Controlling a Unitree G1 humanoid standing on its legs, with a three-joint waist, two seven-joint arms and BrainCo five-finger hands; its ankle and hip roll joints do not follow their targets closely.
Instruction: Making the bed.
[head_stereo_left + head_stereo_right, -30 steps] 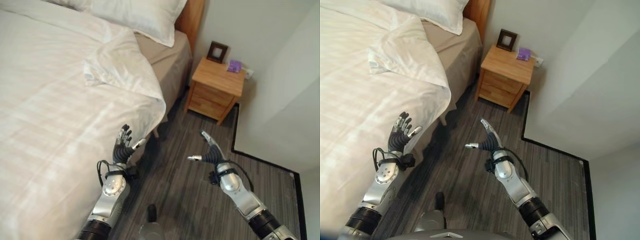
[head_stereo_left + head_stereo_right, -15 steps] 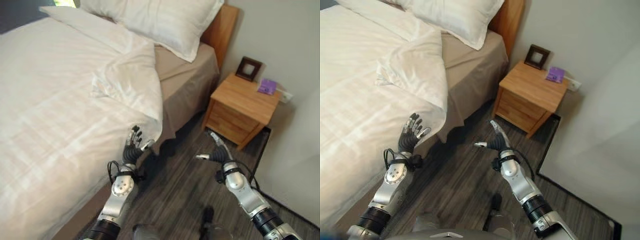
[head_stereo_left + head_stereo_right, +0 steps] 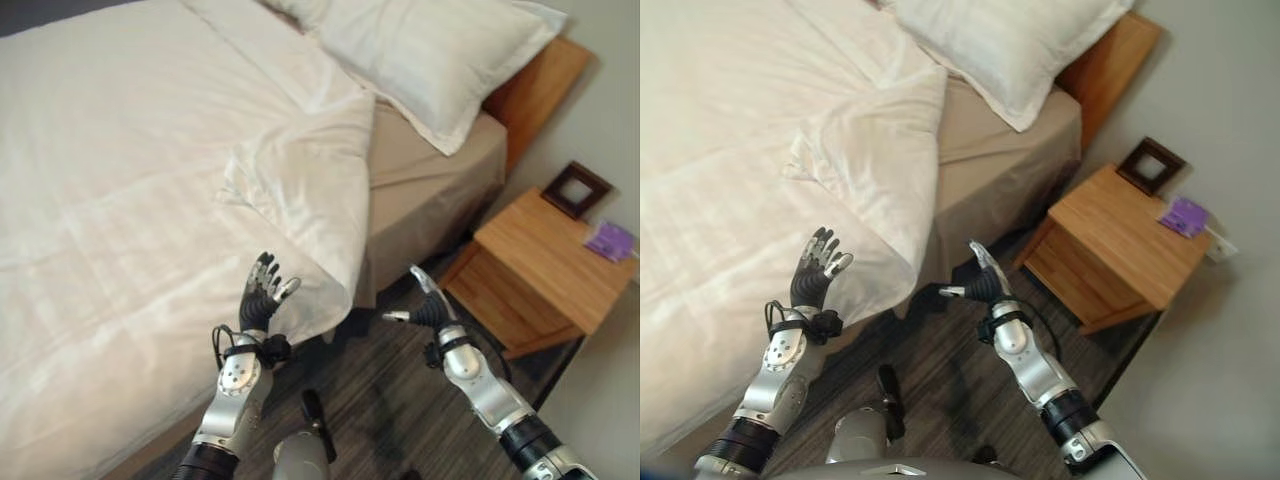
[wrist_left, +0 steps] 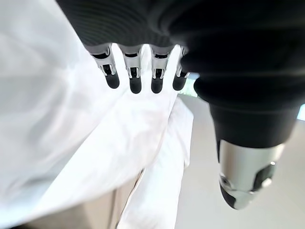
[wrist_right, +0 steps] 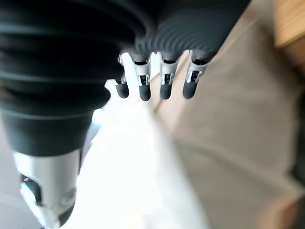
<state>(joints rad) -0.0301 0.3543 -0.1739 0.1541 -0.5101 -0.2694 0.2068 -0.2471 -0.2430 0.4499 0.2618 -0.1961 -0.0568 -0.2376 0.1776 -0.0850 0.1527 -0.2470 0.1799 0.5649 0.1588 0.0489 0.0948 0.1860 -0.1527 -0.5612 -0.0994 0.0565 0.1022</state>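
Bed [image 3: 120,180] with a white duvet [image 3: 150,230] lies ahead and to the robot's left, its near corner folded back and hanging over the side. Compared with a second ago the whole view has swung toward the head of the bed, so more pillow and mattress show; that is the camera moving, and the bedding lies as it did. Both hands hold much the same raised pose as before.

The left hand [image 3: 262,291] is raised with straight, spread fingers, empty, in front of the hanging duvet corner; whether it touches the cloth cannot be told. The right hand [image 3: 420,305] is raised over the grey wood floor [image 3: 400,400] beside the bed, fingers straight, thumb out to the side, holding nothing.

Past the folded corner, bare tan sheet [image 3: 420,190] shows along the mattress edge. A white pillow [image 3: 430,50] rests at the head, against a wooden headboard [image 3: 535,85].

To the right stands a wooden nightstand [image 3: 540,270]. On its top are a dark picture frame [image 3: 575,188] and a small purple item [image 3: 610,241].
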